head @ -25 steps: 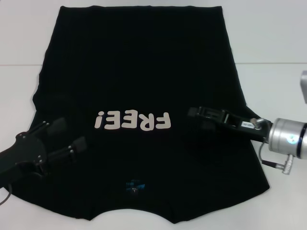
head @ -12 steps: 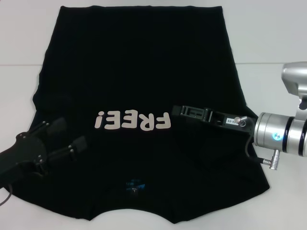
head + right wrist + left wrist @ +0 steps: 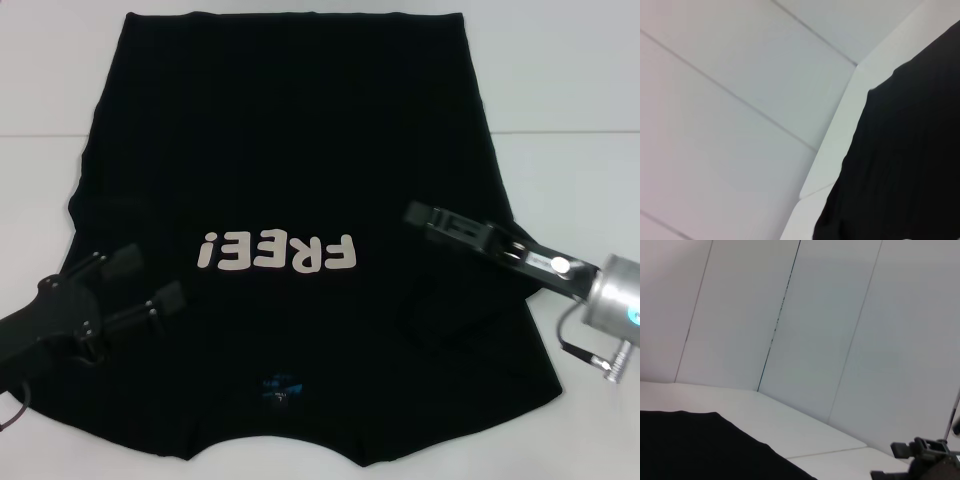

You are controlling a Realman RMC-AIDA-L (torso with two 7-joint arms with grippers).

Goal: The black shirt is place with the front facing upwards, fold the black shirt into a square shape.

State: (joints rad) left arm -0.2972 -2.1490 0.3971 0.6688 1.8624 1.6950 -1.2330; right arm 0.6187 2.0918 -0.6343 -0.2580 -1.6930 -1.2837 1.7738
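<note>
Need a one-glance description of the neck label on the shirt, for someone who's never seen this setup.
Start at the large black short-sleeved cotton shirt spread flat across the white table. Below its chunky white "FREE!" lettering, toward the robot, sits the small blue neck label, the only blue patch on the black cloth.

The black shirt [image 3: 290,130] is showing white "FREE!" lettering [image 3: 277,253] and a small blue neck label [image 3: 280,388], lying on a white tabletop [image 3: 570,90].
</note>
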